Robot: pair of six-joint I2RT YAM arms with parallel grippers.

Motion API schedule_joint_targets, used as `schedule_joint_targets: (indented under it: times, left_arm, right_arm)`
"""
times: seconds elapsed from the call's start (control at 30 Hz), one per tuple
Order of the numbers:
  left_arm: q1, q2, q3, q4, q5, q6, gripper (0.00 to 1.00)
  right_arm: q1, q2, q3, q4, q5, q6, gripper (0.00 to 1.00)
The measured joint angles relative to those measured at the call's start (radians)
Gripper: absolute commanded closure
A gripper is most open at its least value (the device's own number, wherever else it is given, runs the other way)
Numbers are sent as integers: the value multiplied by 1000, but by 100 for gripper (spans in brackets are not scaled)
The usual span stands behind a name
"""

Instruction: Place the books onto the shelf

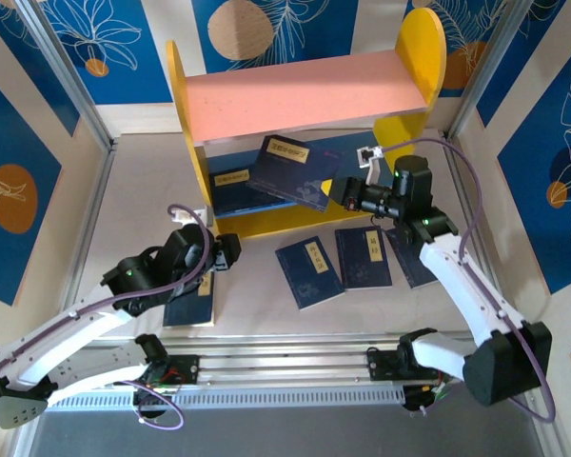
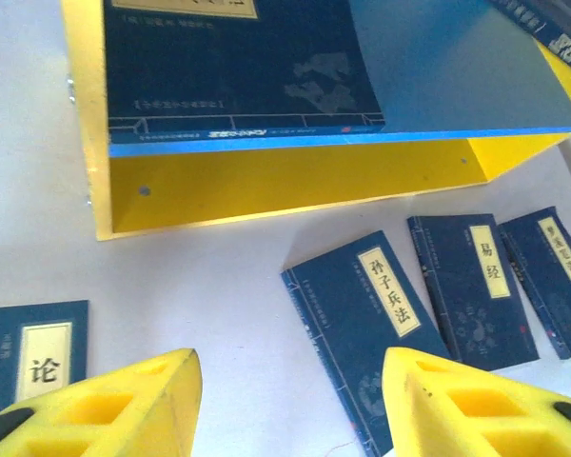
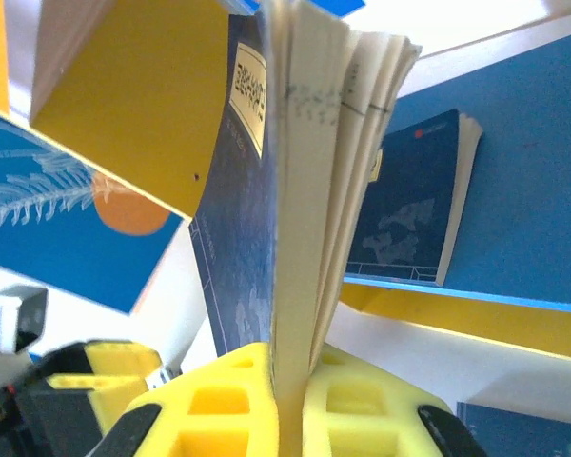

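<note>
Farthest left on the pale table top [image 1: 143, 190], a thin dark navy book with a yellow-tan title label [image 1: 190, 307] lies flat, partly under my left arm. My left gripper [image 1: 226, 252] hangs just right of it above the table. Its yellow foam fingers [image 2: 124, 409] are spread about halfway, with only bare table between them, so I hold nothing there. Beyond it, at the far side of the table, stands the small bookshelf with yellow round-topped side panels and a pink upper board [image 1: 305, 90]. On the left part of its blue lower board [image 2: 457, 67] a second navy book [image 1: 230, 190] lies flat, cover up. Right of that, a third navy book [image 1: 293, 169] hangs tilted at the shelf's lower opening, over the blue board. My right gripper [image 1: 341, 193] has it clamped: in the right wrist view my yellow fingers [image 3: 362, 400] are pressed together on the book's edge, and its cream pages fan out above them. In front of the shelf, between my two arms, three more navy labelled books [image 1: 309, 271] lie flat on the table in a row, close beside one another. The rightmost is partly covered by my right arm.
</note>
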Motion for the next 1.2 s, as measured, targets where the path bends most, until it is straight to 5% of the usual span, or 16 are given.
schedule_joint_targets:
  times: [0.53,1.2]
  left_arm:
    - [1,-39,62,-36,-125,153,37]
    - [1,-75,37,-35,-149,153,33]
  right_arm:
    - [-10,389,215,-76,-185,-215,96]
    - [56,634,500,-271,-208,-379,95]
